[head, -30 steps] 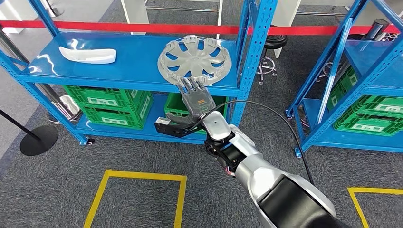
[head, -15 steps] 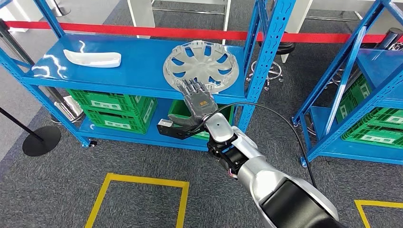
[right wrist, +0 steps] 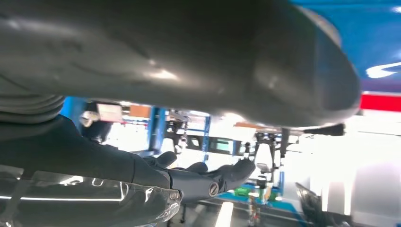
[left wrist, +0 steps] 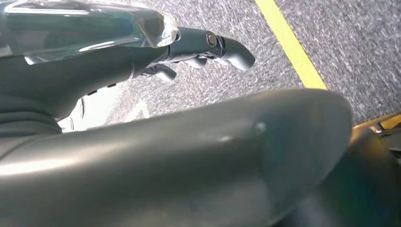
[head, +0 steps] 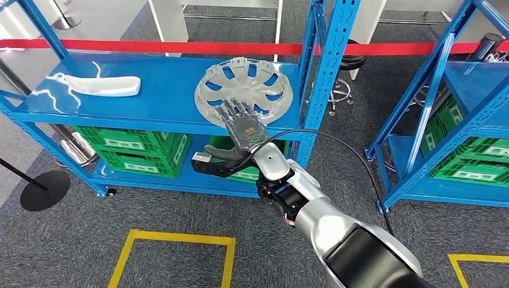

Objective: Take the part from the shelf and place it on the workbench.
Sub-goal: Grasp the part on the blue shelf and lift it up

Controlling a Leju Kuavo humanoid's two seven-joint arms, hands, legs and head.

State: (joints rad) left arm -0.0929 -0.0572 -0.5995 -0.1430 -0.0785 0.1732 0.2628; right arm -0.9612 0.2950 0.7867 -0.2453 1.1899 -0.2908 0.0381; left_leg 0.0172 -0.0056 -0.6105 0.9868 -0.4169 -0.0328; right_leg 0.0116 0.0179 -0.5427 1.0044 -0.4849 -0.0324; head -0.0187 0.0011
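A blue metal shelf (head: 150,120) fills the upper left of the frame. On its top board a silver wheel cover (head: 264,81) lies near the right post, its near rim tipped up a little. A white curved part (head: 102,86) lies on the same board, far to the left, well apart from the wheel cover. On the lower board sit green crates (head: 141,150) side by side. At the right of the frame a second blue shelf (head: 444,108) holds more green crates (head: 471,168). Both shelves stand on a grey carpet floor (head: 72,240) marked with yellow lines (head: 174,239).
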